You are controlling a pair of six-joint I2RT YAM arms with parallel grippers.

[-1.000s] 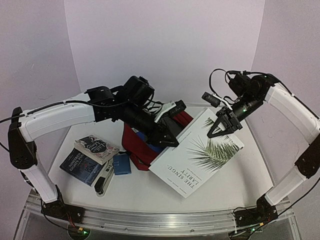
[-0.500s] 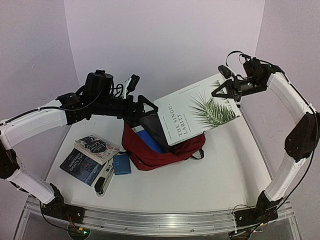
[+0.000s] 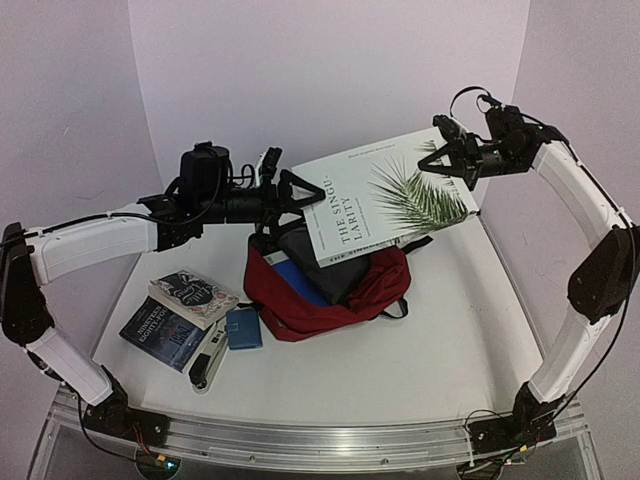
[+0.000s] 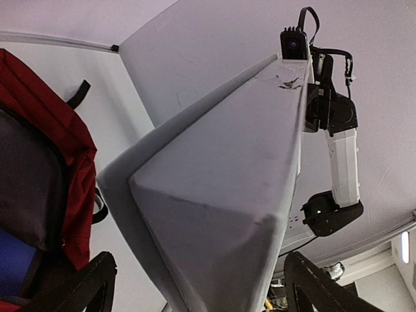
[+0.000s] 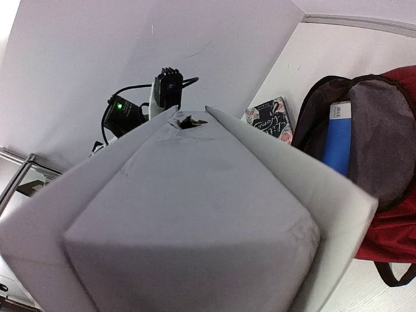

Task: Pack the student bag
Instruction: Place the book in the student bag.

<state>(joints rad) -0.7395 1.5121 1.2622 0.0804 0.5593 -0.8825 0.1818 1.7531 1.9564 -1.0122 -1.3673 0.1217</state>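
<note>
- student bag [image 3: 335,300] lies mid counter [image 3: 450,350], mouth open at its 11 o'clock end; a blue item [image 3: 300,282] and something dark grey already sit inside.
- big white book [image 3: 385,195] with a palm-leaf cover hangs in the air over the bag mouth, not in yet.
- right hand [image 3: 447,160] is clamped on the book's 2 o'clock corner and carries it alone.
- left hand [image 3: 305,193] has its fingers spread wide around the book's 9 o'clock corner, no grip.
- unpacked at 8 o'clock of the bag: floral paperback [image 3: 195,297] on a dark blue paperback [image 3: 160,332], small blue case [image 3: 243,327], stapler-like thing [image 3: 207,365].
- my guess: under half done.
- only the top view shows all the leftovers and the cover; the left wrist view shows gaps between both fingers and the book; the right wrist view looks into the bag and shows a barcode label on the blue item.
</note>
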